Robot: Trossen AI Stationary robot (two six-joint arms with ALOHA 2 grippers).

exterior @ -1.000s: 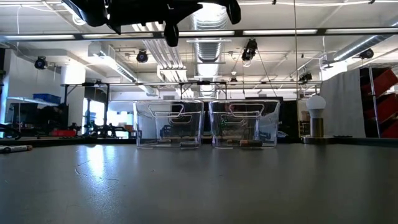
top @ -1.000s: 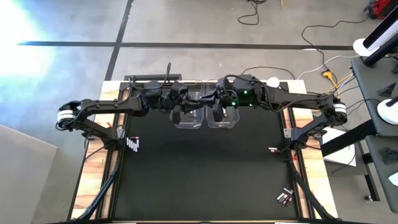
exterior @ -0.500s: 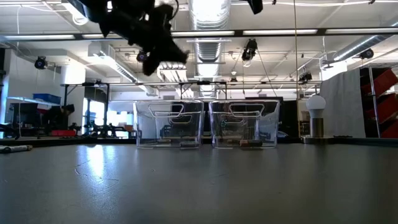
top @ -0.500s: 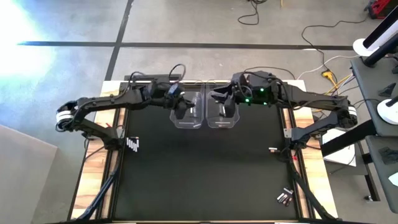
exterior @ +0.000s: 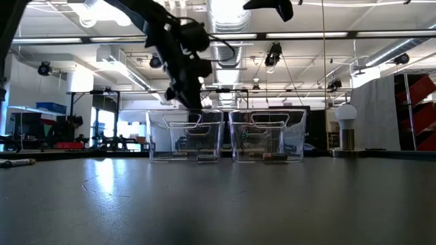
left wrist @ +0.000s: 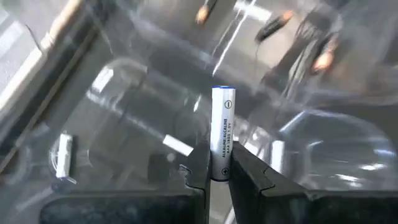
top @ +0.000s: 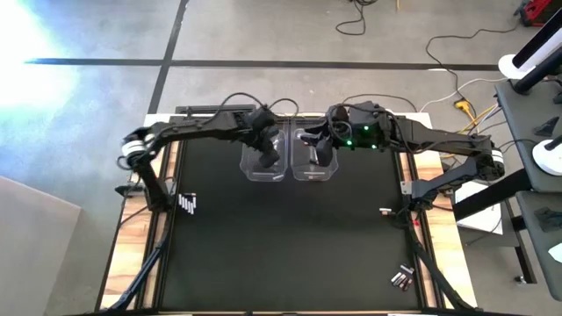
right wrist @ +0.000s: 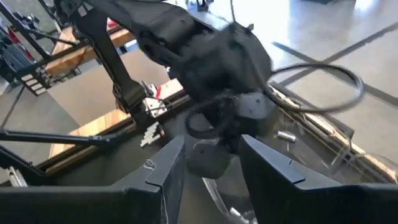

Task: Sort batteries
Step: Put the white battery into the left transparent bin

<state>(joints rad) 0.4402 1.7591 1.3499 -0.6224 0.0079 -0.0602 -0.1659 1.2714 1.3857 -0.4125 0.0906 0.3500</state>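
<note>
My left gripper (left wrist: pixel 222 177) is shut on a silvery-white battery (left wrist: pixel 222 127) and slants down over the left clear bin (top: pixel 263 167), just above its rim (exterior: pixel 184 112). Several silvery batteries (left wrist: pixel 62 154) lie on that bin's floor. My right gripper (right wrist: pixel 217 168) hangs open and empty higher up over the right clear bin (top: pixel 314 168), where it shows at the top of the low view (exterior: pixel 272 7). Dark batteries with orange ends (left wrist: pixel 273 25) lie in the bin beyond. Loose batteries lie on the black mat at the left (top: pixel 187 204) and near right (top: pixel 402 278). My left gripper pinches the battery between its two fingers (left wrist: pixel 200 168) by one end (left wrist: pixel 222 167). The fingers slant down from above and the battery lies in line with them. Most of its length sticks out past the tips, clear above the left bin.
A round white-topped knob object (exterior: pixel 347 122) stands at the table's far right. A single battery (top: pixel 385 211) lies by the right edge. The two bins stand side by side at the far middle; the black mat (top: pixel 290 246) spreads out in front of them.
My left gripper has tipped from nearly level to pointing steeply down. It has come down and toward the table's right, to just above the left bin's rim, with the battery still in its fingers. My right gripper has drawn a little toward the table's right.
</note>
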